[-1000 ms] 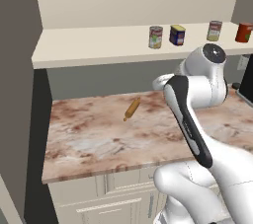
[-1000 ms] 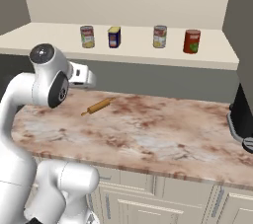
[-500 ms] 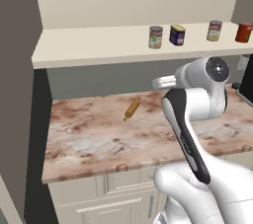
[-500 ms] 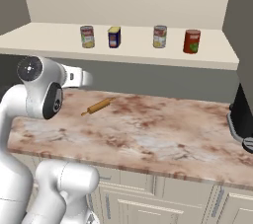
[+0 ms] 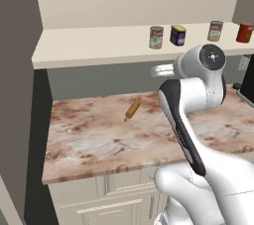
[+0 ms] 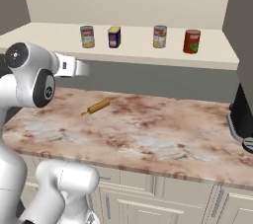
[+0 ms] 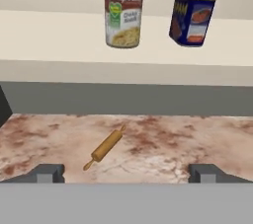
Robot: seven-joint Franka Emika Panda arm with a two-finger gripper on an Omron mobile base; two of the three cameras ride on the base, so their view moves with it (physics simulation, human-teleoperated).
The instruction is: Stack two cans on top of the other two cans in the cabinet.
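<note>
Four cans stand upright, spaced along the cabinet (image 6: pixel 29 35) shelf: soup can (image 7: pixel 123 14), blue can (image 7: pixel 191 19), third can (image 6: pixel 159 36), red can (image 6: pixel 191 41); jaws wide apart (empty) over the counter (image 6: pixel 148 139); rolling pin (image 7: pixel 105 146) lies diagonally.

arm raised and bent, end effector (image 7: pixel 126 172) level, jaws spread wide, empty.

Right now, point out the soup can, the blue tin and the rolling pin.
soup can (image 7: pixel 123 15), hand view, label front.
blue tin (image 7: pixel 192 19), hand view, front face.
rolling pin (image 7: pixel 107 145), hand view, barrel middle.
</note>
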